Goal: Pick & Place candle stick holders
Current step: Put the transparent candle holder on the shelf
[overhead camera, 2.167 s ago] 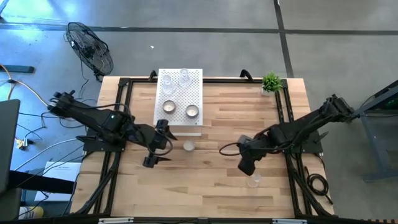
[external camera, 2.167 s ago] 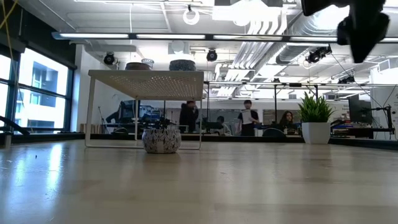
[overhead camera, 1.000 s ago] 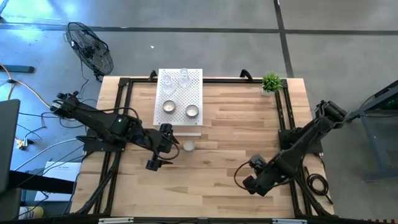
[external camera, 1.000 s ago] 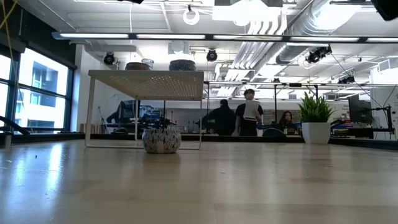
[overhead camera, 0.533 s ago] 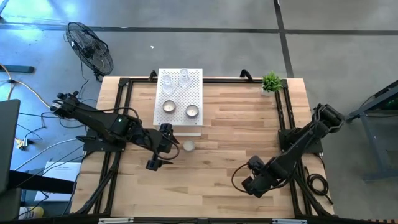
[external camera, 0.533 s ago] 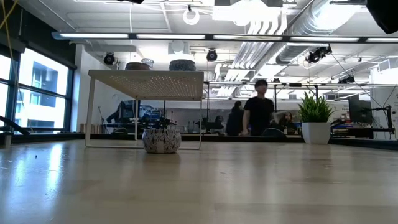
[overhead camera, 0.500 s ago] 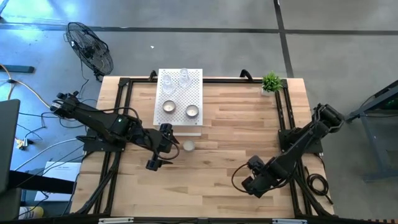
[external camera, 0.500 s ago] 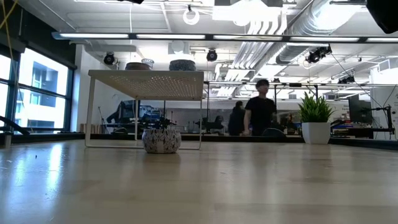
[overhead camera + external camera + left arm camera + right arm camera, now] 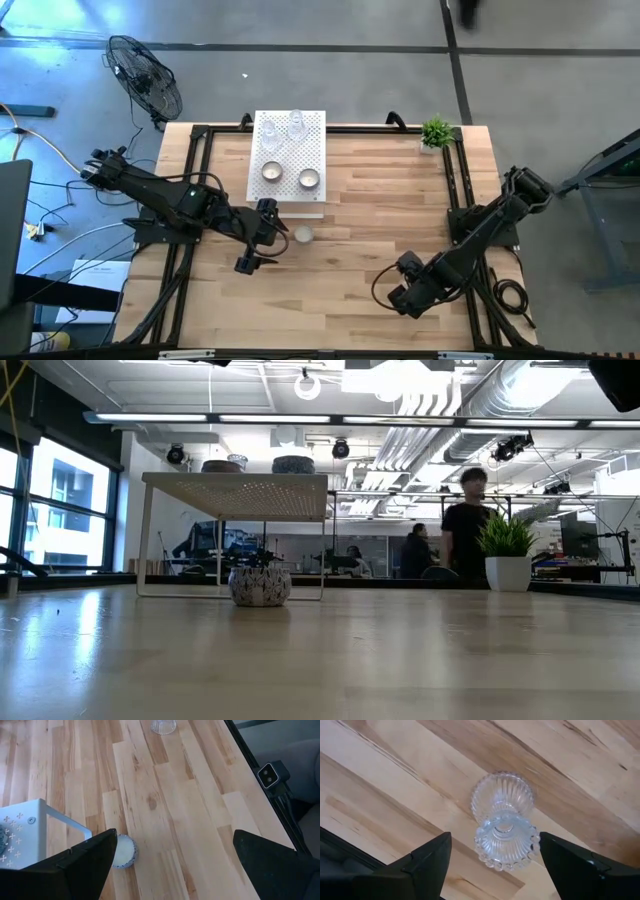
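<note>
- The right gripper's (image 9: 492, 865) fingers (image 9: 427, 860) are spread wide around a clear ribbed glass holder (image 9: 504, 820) standing on the table (image 9: 380, 200); it has swung down to the near right edge.
- The left gripper (image 9: 258, 235), fingers apart, stays beside the white-centred holder (image 9: 303, 234) near the perforated stand (image 9: 290, 150).
- A grasp looks imminent.

Table (image 9: 380, 190): pale planked wood, smooth matt finish. Holder (image 9: 504, 820): clear ribbed glass, glossy. Perforated stand (image 9: 288, 152): white, matt. Gripper fingers (image 9: 425, 860): dark, matt.

Wooden table (image 9: 360, 190): stand (image 9: 288, 155), holders (image 9: 303, 234), plant (image 9: 435, 131)
</note>
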